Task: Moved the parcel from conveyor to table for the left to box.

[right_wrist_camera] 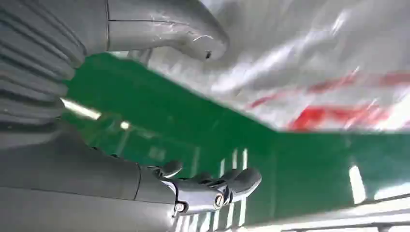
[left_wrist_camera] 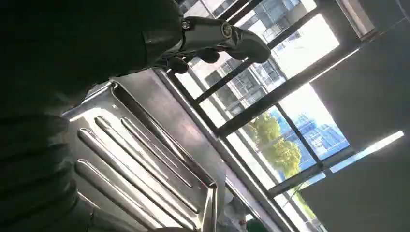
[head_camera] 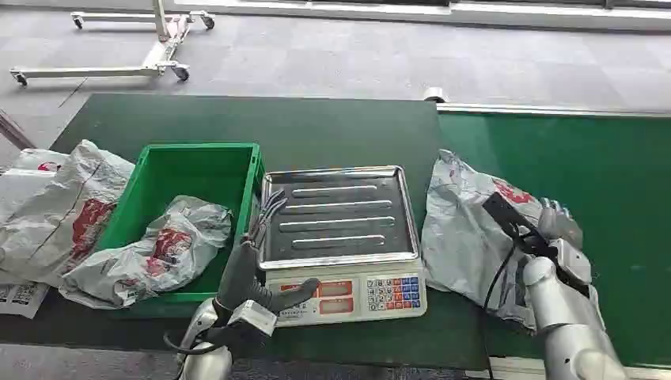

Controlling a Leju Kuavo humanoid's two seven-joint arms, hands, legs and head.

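A grey plastic parcel (head_camera: 467, 229) with red print lies at the table's right end, against the edge of the green conveyor belt (head_camera: 585, 158). My right hand (head_camera: 558, 226) is at the parcel's right side, over the belt. In the right wrist view its thumb (right_wrist_camera: 169, 29) lies beside the parcel (right_wrist_camera: 314, 63) and its fingers (right_wrist_camera: 217, 188) hang apart over the belt, holding nothing. My left hand (head_camera: 249, 273) stands open at the front left corner of the scale (head_camera: 340, 214), fingers spread upward. The left wrist view has its fingers (left_wrist_camera: 227, 41) above the steel scale tray (left_wrist_camera: 145, 154).
A green bin (head_camera: 198, 150) left of the scale holds another grey parcel (head_camera: 158, 249). A further parcel (head_camera: 55, 206) lies on the dark green table (head_camera: 316, 127) at the far left. A white wheeled frame (head_camera: 158, 47) stands on the floor behind.
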